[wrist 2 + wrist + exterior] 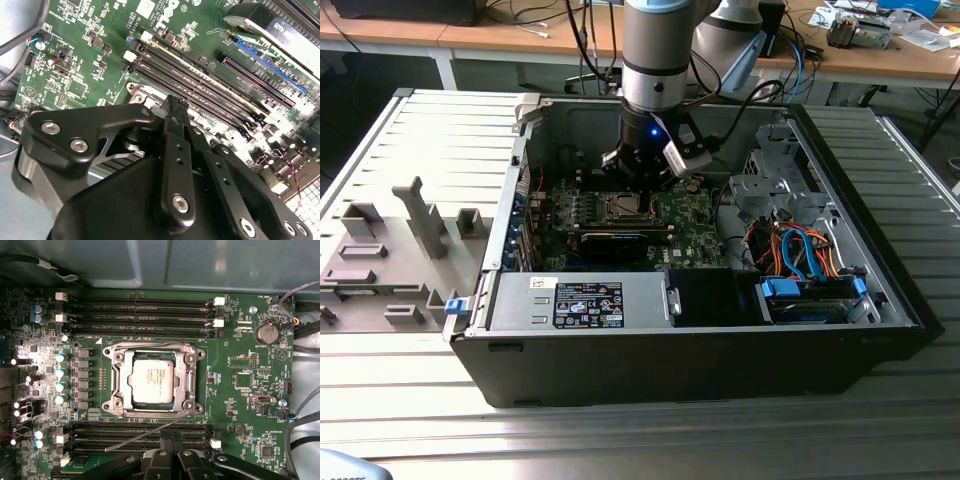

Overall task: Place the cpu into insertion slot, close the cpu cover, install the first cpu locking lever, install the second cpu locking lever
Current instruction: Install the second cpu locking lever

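**CPU seated, cover down, one lever loose**

The cpu (155, 378) lay flat in the insertion slot (128, 385), its pale metal top showing through the square window of the cpu cover (187, 374). The cover was lowered over the chip and appeared flush with the socket frame, so steps one and two looked done.

One locking lever (145, 435) stood out from the socket as a thin rod, angling away across the memory slots (140, 432) on the side nearest the hand. It was judged not latched. A second wire ran along the far edge of the frame (150, 343); whether it was hooked under its tab could not be told.

The hand (171, 444) hung low over the board, just beside the free lever's end, fingertips drawn together with nothing visibly between them. In the second wrist view the fingers (175, 150) met at a narrow tip above the socket corner.

In the exterior view the arm (655, 60) reached down into the open computer case (880, 270), which sat on the slatted desk (430, 130).

Remaining, by my reading: at least one lever, possibly both.
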Motion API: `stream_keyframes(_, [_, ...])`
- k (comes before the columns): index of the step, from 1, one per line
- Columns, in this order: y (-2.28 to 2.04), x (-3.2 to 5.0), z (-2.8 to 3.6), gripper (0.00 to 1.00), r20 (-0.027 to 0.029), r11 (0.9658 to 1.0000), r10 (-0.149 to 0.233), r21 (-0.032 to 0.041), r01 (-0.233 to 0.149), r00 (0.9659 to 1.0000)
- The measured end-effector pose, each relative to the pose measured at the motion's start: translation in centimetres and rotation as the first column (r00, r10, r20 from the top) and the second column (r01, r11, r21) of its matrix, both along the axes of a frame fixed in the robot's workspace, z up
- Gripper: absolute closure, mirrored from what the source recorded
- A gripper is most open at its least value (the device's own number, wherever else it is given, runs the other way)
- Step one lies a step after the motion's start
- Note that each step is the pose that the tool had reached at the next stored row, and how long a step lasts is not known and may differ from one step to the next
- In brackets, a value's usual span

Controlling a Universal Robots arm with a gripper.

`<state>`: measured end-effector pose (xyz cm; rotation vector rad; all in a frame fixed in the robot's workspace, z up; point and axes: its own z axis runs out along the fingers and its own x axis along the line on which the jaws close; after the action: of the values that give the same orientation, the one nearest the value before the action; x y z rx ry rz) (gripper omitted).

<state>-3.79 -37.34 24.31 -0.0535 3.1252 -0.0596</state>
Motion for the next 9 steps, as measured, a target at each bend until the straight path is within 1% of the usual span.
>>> stream_keyframes(3, [-0.03,-0.01,-0.04,0.89,-0.0001,1.0,0.0,-0.0002,0.0,1.0])
stream_keyframes(5, [-0.03,-0.19,-0.15,0.89,-0.0001,1.0,0.0,-0.0002,0.0,1.0])
stream_keyframes(6, [-0.02,-0.35,-0.24,0.89,-0.0001,1.0,0.0,-0.0002,0.0,1.0])
stream_keyframes(9, [-0.03,-1.32,-0.51,0.89,-0.0002,1.0,0.0,0.0003,0.0,1.0])
